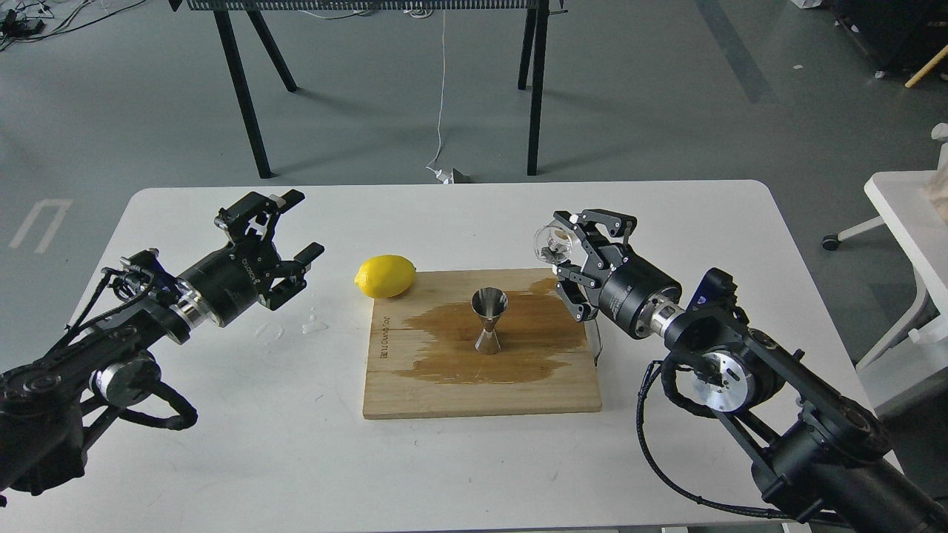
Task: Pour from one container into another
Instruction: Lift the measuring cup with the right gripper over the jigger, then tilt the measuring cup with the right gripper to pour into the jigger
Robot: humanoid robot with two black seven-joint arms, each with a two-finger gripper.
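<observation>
A shiny steel jigger (489,320) stands upright in the middle of a wet wooden board (444,389). My right gripper (557,246) is shut on the small clear glass tumbler (549,243), holding it in the air above the board's far right corner, up and to the right of the jigger. The tumbler is tipped with its mouth facing left. My left gripper (295,226) hangs open and empty over the table's left side, left of the lemon.
A yellow lemon (385,276) lies at the board's far left corner. Small water drops (314,324) sit on the white table (222,444) left of the board. A metal handle (595,333) sticks out of the board's right edge.
</observation>
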